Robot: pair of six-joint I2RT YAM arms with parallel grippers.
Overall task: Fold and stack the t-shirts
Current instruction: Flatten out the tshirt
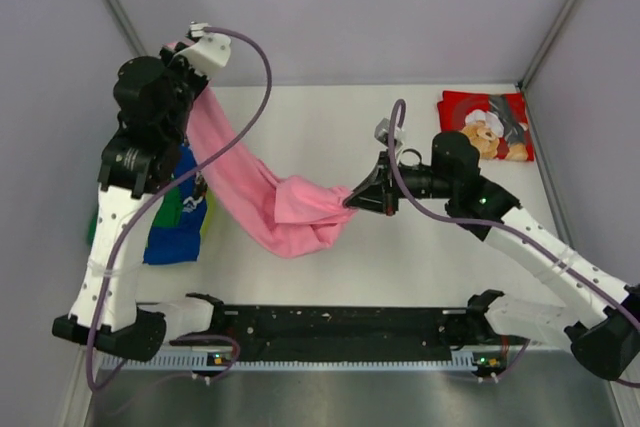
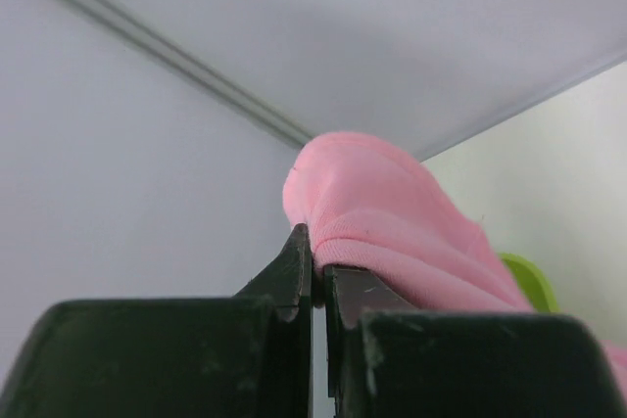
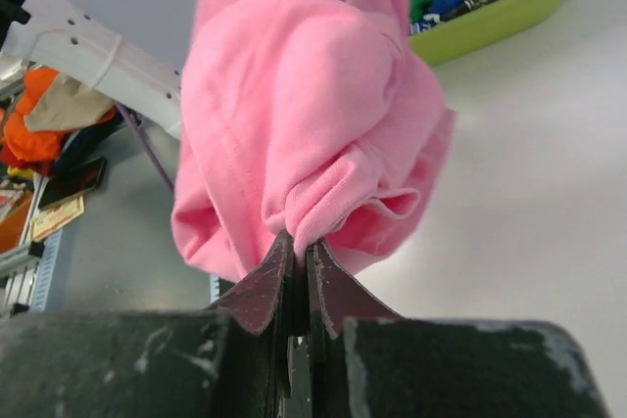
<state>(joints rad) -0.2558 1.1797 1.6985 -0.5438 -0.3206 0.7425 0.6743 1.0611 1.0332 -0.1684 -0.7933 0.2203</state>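
Note:
The plain pink t-shirt (image 1: 262, 192) hangs in the air between my two grippers. My left gripper (image 1: 176, 49) is raised at the far left and shut on one end of it (image 2: 382, 212). My right gripper (image 1: 350, 200) is lower, near the table's middle, shut on the other end (image 3: 304, 115); the cloth sags into a bunch beside it. The red t-shirt with the teddy-bear chef print (image 1: 487, 125) lies folded at the far right corner. Green and blue t-shirts (image 1: 176, 219) lie in a yellow-green bin (image 3: 509, 12) at the left.
Grey walls close in the white table (image 1: 330, 277) at the back and both sides. A black rail (image 1: 330, 332) with the arm bases runs along the near edge. Orange and beige items (image 3: 34, 124) lie off the table.

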